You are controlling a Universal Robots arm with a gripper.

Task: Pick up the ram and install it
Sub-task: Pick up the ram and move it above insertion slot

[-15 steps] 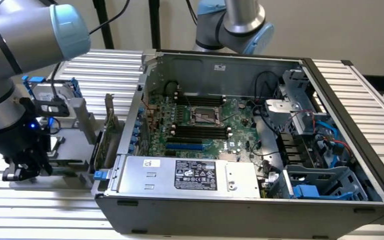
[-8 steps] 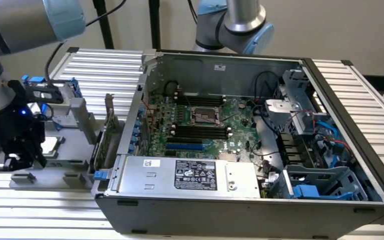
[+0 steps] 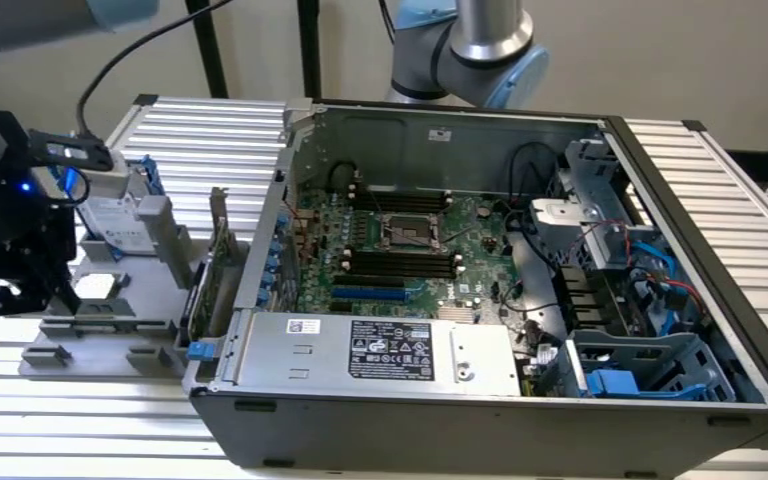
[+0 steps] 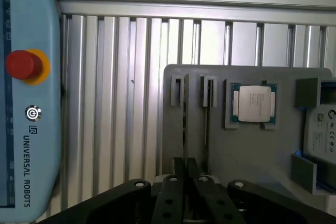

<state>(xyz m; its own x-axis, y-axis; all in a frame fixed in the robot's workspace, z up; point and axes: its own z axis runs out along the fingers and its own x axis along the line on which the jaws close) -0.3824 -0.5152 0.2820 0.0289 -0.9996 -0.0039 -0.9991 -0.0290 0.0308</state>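
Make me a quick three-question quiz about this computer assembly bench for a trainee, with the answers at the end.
1. True or false: the ram stands on edge in a slot of the gray fixture.
2. Which part sits in a pocket of the fixture, beside the slots? A) the processor chip B) a fan C) a screwdriver
3. In the exterior view, on which side of the computer case does the fixture stand?

Key: 1 true; 2 A; 3 the exterior view's left.
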